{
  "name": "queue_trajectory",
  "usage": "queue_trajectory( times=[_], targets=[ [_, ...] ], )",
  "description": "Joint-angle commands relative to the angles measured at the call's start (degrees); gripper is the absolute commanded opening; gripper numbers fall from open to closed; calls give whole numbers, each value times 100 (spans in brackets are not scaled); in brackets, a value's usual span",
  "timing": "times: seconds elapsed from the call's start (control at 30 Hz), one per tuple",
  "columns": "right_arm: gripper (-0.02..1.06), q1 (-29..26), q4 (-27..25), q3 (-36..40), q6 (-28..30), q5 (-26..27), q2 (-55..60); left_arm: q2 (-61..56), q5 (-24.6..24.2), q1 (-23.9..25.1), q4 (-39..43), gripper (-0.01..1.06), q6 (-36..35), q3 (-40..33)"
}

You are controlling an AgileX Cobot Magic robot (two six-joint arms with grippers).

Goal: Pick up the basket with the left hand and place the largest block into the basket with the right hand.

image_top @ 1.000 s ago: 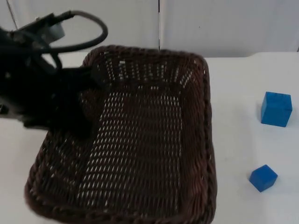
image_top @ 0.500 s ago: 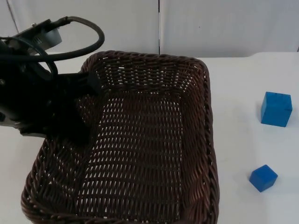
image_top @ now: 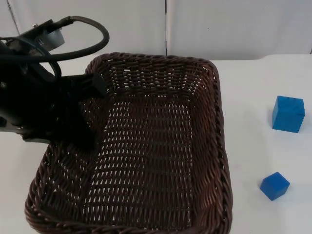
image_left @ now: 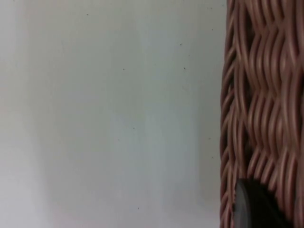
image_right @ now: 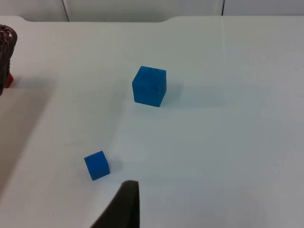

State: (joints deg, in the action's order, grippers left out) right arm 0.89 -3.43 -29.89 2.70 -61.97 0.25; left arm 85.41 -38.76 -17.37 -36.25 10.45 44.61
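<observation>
Left tool [image_top: 97, 84]: clamped on the left rim of the dark brown woven wicker basket [image_top: 214, 122], held above the white bench [image_top: 263, 97].
Right tool: empty; whether open or closed cannot be told.
Large blue cube [image_top: 288, 113]: on bench, right of basket.
Small blue cube [image_top: 274, 185]: nearer, well apart from the large one.

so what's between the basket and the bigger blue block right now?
Nothing: bare white table separates the basket from the larger blue block in the top view. The smaller blue block sits nearer the camera, off that line. The left gripper holds the basket's rim.
</observation>
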Motion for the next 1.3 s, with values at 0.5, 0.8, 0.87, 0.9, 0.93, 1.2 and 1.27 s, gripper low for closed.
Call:
queue_trajectory(
  times=[0.5,0.8,0.87,0.9,0.93,1.2,1.27],
  targets=[
    [105,-40,-74,27,36,36,-25,-86,-138,20,-210,0,-43,-15],
    [105,-40,-269,-311,138,202,131,-86,-138,20,-210,0,-43,-15],
    [105,-40,-269,-359,175,202,326,-86,-138,20,-210,0,-43,-15],
    [105,-40,-269,-398,190,202,549,-86,-138,20,-210,0,-43,-15],
    [105,-40,-295,-422,202,218,741,-86,-138,20,-210,0,-43,-15],
    [105,-40,-576,-519,332,880,2150,-86,-126,20,-210,0,-43,-15],
    [105,-40,-576,-519,341,1124,2499,-86,-114,20,-210,0,-43,-15]
  ],
)
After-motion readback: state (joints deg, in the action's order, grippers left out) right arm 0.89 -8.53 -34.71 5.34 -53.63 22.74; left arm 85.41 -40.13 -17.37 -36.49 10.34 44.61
